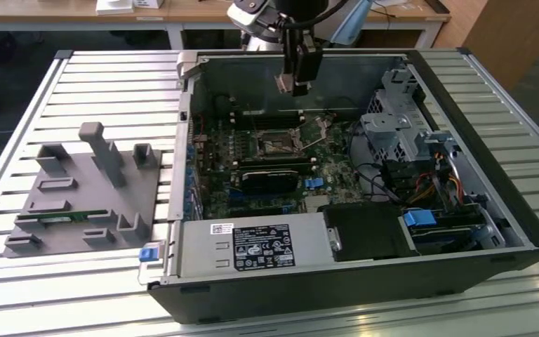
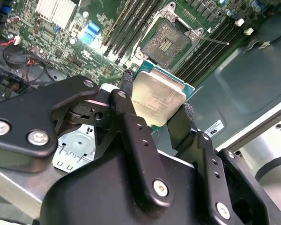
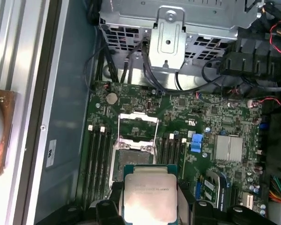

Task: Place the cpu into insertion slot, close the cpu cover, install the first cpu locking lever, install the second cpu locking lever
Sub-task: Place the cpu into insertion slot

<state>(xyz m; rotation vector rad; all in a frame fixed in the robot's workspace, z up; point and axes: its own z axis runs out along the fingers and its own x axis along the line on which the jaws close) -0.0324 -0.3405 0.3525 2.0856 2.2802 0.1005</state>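
Note:
My gripper hangs inside the open computer case, shut on the cpu and well above the motherboard. In both wrist views the cpu shows as a flat silver square on a green edge, pinched between two black fingers. The insertion slot lies bare below it, dark-centred in a silvery frame. The cpu cover stands swung open at the slot's far side. In the first wrist view the held cpu overlaps the slot's near edge.
The case lies open on a slatted table. Memory slots flank the socket. A drive cage and cables crowd one side. A power supply sits at the front. A grey fixture stands at the exterior view's left.

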